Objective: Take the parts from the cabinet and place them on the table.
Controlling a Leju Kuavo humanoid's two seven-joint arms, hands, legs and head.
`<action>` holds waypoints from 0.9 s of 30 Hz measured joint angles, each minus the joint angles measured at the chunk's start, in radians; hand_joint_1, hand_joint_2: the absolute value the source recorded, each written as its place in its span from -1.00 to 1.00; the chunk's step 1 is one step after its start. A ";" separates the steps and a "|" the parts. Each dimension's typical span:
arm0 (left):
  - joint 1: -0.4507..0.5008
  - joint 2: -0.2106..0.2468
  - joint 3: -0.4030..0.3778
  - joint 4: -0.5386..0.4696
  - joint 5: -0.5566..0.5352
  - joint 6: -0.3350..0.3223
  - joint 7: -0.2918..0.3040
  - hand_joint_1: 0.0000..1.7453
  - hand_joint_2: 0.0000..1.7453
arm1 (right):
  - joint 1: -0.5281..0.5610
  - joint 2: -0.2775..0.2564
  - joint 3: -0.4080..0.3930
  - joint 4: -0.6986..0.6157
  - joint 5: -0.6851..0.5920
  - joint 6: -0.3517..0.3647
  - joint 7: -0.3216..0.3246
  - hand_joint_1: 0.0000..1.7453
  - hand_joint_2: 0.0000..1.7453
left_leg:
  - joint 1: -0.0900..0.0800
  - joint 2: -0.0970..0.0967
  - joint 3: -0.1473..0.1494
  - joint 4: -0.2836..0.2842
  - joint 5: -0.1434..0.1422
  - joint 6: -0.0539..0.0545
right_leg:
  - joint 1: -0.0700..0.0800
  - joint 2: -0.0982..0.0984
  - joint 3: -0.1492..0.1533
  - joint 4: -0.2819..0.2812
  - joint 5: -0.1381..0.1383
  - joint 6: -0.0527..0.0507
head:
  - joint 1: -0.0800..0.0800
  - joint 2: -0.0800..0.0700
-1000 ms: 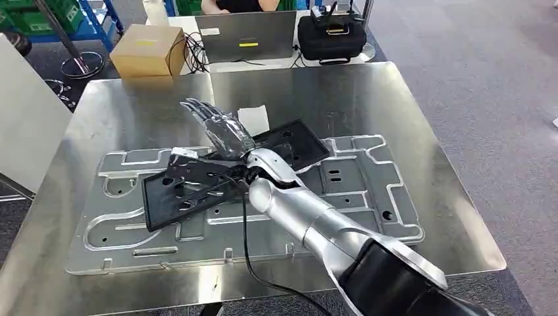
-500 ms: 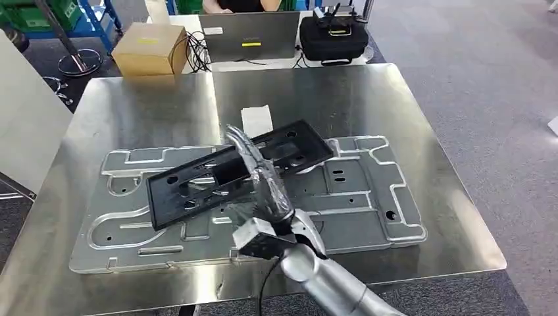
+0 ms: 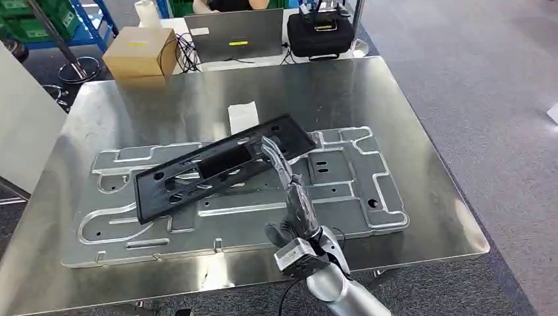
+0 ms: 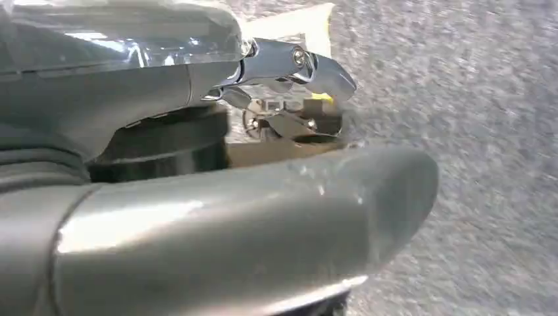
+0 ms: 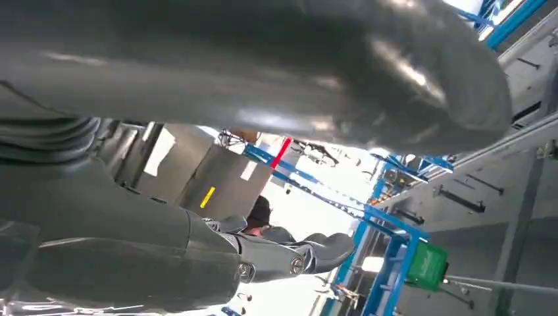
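Observation:
A long black plastic part [image 3: 217,172] lies slantwise on a large silver stamped metal plate [image 3: 355,191], which rests flat on the steel table [image 3: 368,92]. My right hand [image 3: 293,191] hovers over the plate near the table's front edge. Its fingers are stretched straight, their tips reach the black part's right end, and it holds nothing. In the right wrist view the same hand [image 5: 197,250] is empty too. In the left wrist view my left hand [image 4: 197,131] hangs above grey carpet, with its fingers apart and nothing in it.
A white slip of paper [image 3: 242,116] lies on the table behind the black part. Past the far edge stand a cardboard box [image 3: 139,52], a laptop [image 3: 233,36] with a person behind it, and a black case [image 3: 322,33]. A white panel [image 3: 23,125] stands at the left.
My right arm has drawn back from across the black part toward the table's front edge. The black part stays on the plate. The camera has shifted slightly.

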 joint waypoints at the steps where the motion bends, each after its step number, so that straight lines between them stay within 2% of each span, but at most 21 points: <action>1: 0.002 0.000 0.003 0.000 -0.001 0.003 0.002 -1.00 -1.00 | 0.004 -0.001 -0.001 0.000 0.000 0.000 0.000 -1.00 -1.00 | 0.003 0.000 -0.006 0.035 -0.007 -0.004 | -0.001 0.000 -0.010 0.002 0.006 0.002 | -0.001 0.000; 3: 0.006 0.002 0.005 0.000 -0.003 0.013 0.007 -1.00 -1.00 | 0.010 -0.003 -0.001 0.000 0.001 0.000 0.000 -1.00 -1.00 | 0.012 0.000 0.045 -0.026 0.046 -0.011 | -0.004 -0.001 -0.031 0.007 0.019 0.009 | 0.000 0.000; 4: 0.007 0.002 0.006 0.000 -0.004 0.016 0.011 -1.00 -1.00 | 0.012 -0.003 -0.002 -0.001 0.001 0.000 0.000 -1.00 -1.00 | 0.016 0.000 0.093 -0.102 0.084 -0.014 | -0.007 0.000 -0.041 0.010 0.025 0.013 | -0.001 0.000; 5: 0.007 0.002 0.006 0.000 -0.008 0.019 0.013 -1.00 -1.00 | 0.013 -0.004 -0.004 -0.006 0.002 -0.002 0.000 -1.00 -1.00 | 0.020 0.000 0.163 -0.211 0.117 -0.018 | -0.010 0.001 -0.051 0.016 0.032 0.022 | 0.000 0.000; 6: 0.006 0.002 0.006 0.000 -0.009 0.021 0.015 -1.00 -1.00 | 0.013 -0.004 -0.005 -0.008 0.002 -0.003 0.000 -1.00 -1.00 | 0.017 -0.001 0.192 -0.271 0.089 -0.020 | -0.008 0.002 -0.057 0.018 0.038 0.030 | -0.003 0.000; 7: 0.007 0.002 0.006 0.000 -0.009 0.023 0.015 -1.00 -1.00 | 0.013 -0.004 -0.007 -0.010 0.002 -0.003 0.000 -1.00 -1.00 | 0.008 -0.006 0.195 -0.270 0.100 -0.006 | -0.009 0.002 -0.057 0.018 0.045 0.036 | -0.002 0.000; 10: 0.013 0.002 0.007 0.000 -0.013 0.033 0.026 -1.00 -1.00 | 0.015 -0.005 -0.010 -0.014 0.002 -0.004 -0.001 -1.00 -1.00 | 0.001 -0.007 0.171 -0.268 0.119 0.019 | -0.009 0.003 -0.054 0.002 0.076 0.061 | -0.005 0.000; 11: 0.013 0.002 0.007 0.000 -0.017 0.037 0.029 -1.00 -1.00 | 0.015 -0.007 -0.011 -0.014 0.002 -0.004 -0.001 -1.00 -1.00 | 0.010 0.000 0.162 -0.275 0.136 0.032 | -0.014 0.004 -0.061 0.005 0.069 0.065 | -0.006 0.000; 12: 0.013 0.002 0.007 0.000 -0.023 0.044 0.034 -1.00 -1.00 | 0.015 -0.007 -0.011 -0.014 0.003 -0.003 -0.001 -1.00 -1.00 | 0.007 0.002 0.152 -0.275 0.148 0.040 | -0.014 0.003 -0.076 0.031 0.020 0.066 | -0.004 0.000; 14: 0.016 0.003 0.007 0.000 -0.034 0.055 0.042 -1.00 -1.00 | 0.017 -0.009 -0.013 -0.014 0.005 -0.003 -0.001 -1.00 -1.00 | 0.004 0.004 0.122 -0.274 0.171 0.053 | -0.011 0.003 -0.118 0.168 -0.109 0.067 | 0.000 0.000; 15: 0.019 0.003 0.007 0.000 -0.039 0.058 0.046 -1.00 -1.00 | 0.018 -0.011 -0.013 -0.014 0.006 -0.003 -0.001 -1.00 -1.00 | 0.000 0.006 0.107 -0.273 0.183 0.055 | -0.009 0.003 -0.134 0.240 -0.148 0.068 | -0.002 0.000; 16: 0.021 0.004 0.007 0.000 -0.041 0.060 0.049 -1.00 -1.00 | 0.020 -0.014 -0.013 -0.014 0.006 -0.004 -0.001 -1.00 -1.00 | -0.004 0.006 0.091 -0.272 0.193 0.056 | -0.008 0.003 -0.140 0.294 -0.158 0.068 | -0.001 0.000; 18: 0.023 0.004 0.007 0.000 -0.042 0.060 0.053 -1.00 -1.00 | 0.025 -0.017 -0.013 -0.014 0.010 -0.004 -0.001 -1.00 -1.00 | -0.012 0.007 0.059 -0.269 0.214 0.058 | -0.005 0.003 -0.103 0.295 -0.109 0.059 | 0.000 0.000; 19: 0.024 0.004 0.007 0.000 -0.042 0.060 0.053 -1.00 -1.00 | 0.025 -0.018 -0.013 -0.016 0.012 -0.004 -0.001 -1.00 -1.00 | -0.018 0.006 0.042 -0.269 0.226 0.058 | 0.003 0.003 -0.049 0.235 -0.072 0.047 | -0.002 0.000; 20: 0.024 0.004 0.007 0.000 -0.042 0.058 0.053 -1.00 -1.00 | 0.024 -0.018 -0.013 -0.020 0.015 -0.004 -0.001 -1.00 -1.00 | -0.021 0.005 0.030 -0.268 0.237 0.058 | 0.010 0.004 0.017 0.152 -0.061 0.030 | -0.001 0.000; 21: 0.024 0.002 0.007 0.000 -0.042 0.053 0.051 -1.00 -1.00 | 0.023 -0.018 -0.013 -0.025 0.019 -0.004 -0.001 -1.00 -1.00 | -0.021 0.004 0.024 -0.266 0.246 0.058 | 0.021 0.005 0.089 0.066 -0.078 0.013 | -0.003 0.000; 22: 0.024 0.003 0.007 0.000 -0.042 0.048 0.048 -1.00 -1.00 | 0.021 -0.018 -0.013 -0.031 0.023 -0.004 -0.001 -1.00 -1.00 | -0.029 0.003 0.018 -0.266 0.252 0.052 | 0.027 0.000 0.141 -0.020 -0.110 0.003 | -0.001 0.000; 23: 0.024 0.003 0.007 0.000 -0.042 0.042 0.046 -1.00 -1.00 | 0.021 -0.018 -0.013 -0.032 0.024 -0.004 0.000 -1.00 -1.00 | -0.026 0.005 0.020 -0.270 0.264 0.047 | 0.025 -0.003 0.139 -0.022 -0.105 0.010 | -0.006 0.000; 25: 0.024 0.003 0.007 0.000 -0.042 0.037 0.044 -1.00 -1.00 | 0.022 -0.018 -0.013 -0.032 0.024 -0.004 0.000 -1.00 -1.00 | -0.020 0.006 0.018 -0.276 0.283 0.037 | 0.033 -0.002 0.132 -0.030 -0.087 0.003 | 0.001 0.000; 26: 0.026 0.005 0.007 0.000 -0.042 0.034 0.044 -1.00 -1.00 | 0.023 -0.018 -0.013 -0.032 0.024 -0.004 0.000 -1.00 -1.00 | -0.027 0.004 0.012 -0.275 0.281 0.032 | 0.020 -0.005 0.127 -0.043 -0.069 -0.002 | 0.002 0.000; 27: 0.027 0.005 0.007 0.000 -0.045 0.028 0.044 -1.00 -1.00 | 0.021 -0.017 -0.013 -0.031 0.025 -0.004 0.000 -1.00 -1.00 | -0.022 0.002 0.002 -0.259 0.249 0.024 | 0.019 -0.011 0.117 -0.047 -0.056 -0.005 | 0.001 0.000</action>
